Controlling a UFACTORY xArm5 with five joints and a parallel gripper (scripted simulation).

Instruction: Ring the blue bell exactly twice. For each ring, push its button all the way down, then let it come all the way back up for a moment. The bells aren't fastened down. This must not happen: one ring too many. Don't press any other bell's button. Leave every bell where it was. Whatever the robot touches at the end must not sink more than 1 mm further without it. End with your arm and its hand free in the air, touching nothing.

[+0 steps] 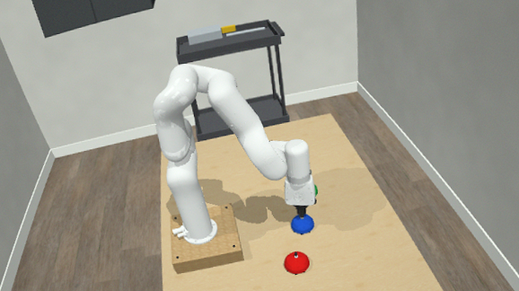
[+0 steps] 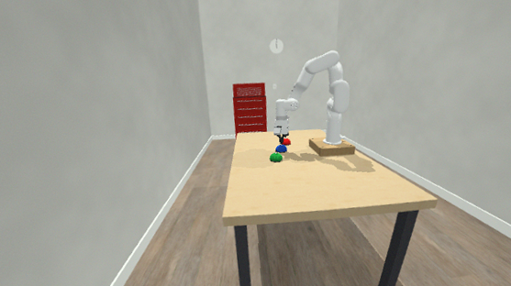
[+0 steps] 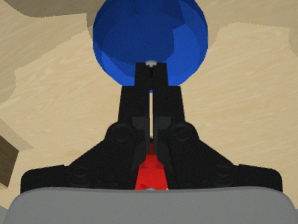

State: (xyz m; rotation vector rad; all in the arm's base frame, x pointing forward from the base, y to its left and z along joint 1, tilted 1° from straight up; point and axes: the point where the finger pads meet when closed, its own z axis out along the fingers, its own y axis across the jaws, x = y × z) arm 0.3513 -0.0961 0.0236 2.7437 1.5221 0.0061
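The blue bell (image 1: 301, 224) is a blue dome on the wooden table, between a red bell and a green bell. My gripper (image 1: 301, 213) is shut with nothing between the fingers and points straight down. Its fingertips rest on top of the blue bell. In the wrist view the shut fingertips sit over the blue dome (image 3: 150, 32), and the bell's button is partly hidden beneath them. In the exterior view the gripper (image 2: 280, 141) stands right above the blue bell (image 2: 281, 148).
A red bell (image 1: 296, 261) stands in front of the blue one. A green bell (image 2: 276, 157) stands on its other side, mostly hidden behind my wrist in the top view (image 1: 316, 190). My arm's wooden base block (image 1: 205, 245) sits to the left.
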